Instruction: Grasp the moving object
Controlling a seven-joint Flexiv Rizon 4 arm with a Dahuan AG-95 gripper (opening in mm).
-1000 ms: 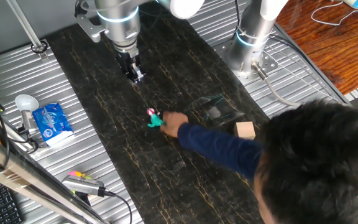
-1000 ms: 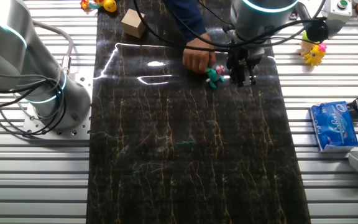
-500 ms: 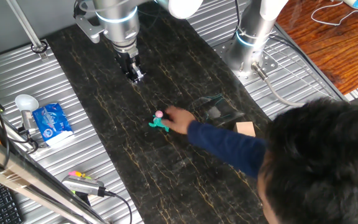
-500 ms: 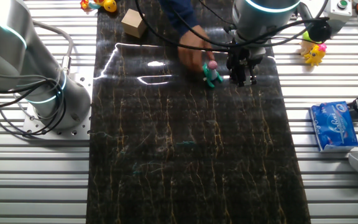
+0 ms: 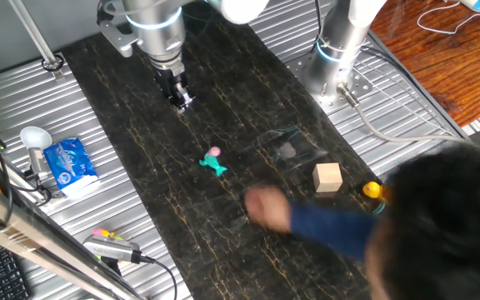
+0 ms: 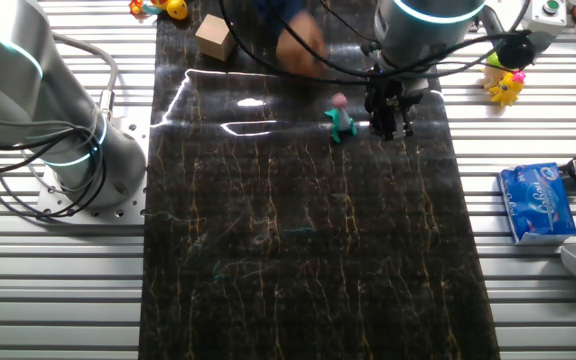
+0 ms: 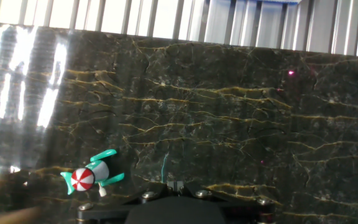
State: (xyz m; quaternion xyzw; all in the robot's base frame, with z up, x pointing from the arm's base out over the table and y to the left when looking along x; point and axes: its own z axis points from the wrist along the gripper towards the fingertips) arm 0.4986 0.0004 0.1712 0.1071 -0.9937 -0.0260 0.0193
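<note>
The teal-green toy figure (image 5: 213, 162) with a pink-and-white end lies alone on the dark marbled mat (image 5: 248, 92). It also shows in the other fixed view (image 6: 340, 121) and at the lower left of the hand view (image 7: 92, 177). My gripper (image 5: 179, 101) hangs point-down above the mat, apart from the toy; in the other fixed view the gripper (image 6: 388, 124) is just right of it. In the hand view the fingertips (image 7: 176, 185) sit together at the bottom edge, shut and empty.
A person's blurred hand (image 5: 269, 208) and blue sleeve are over the mat's near side, also seen in the other fixed view (image 6: 298, 45). A tan cube (image 5: 327, 177) and a yellow toy (image 5: 373, 190) lie nearby. A blue packet (image 5: 69, 164) and a second arm's base (image 5: 337, 58) flank the mat.
The hand has let go of the toy and pulled away from it. The toy has shifted slightly and now lies free. My gripper has not moved.
</note>
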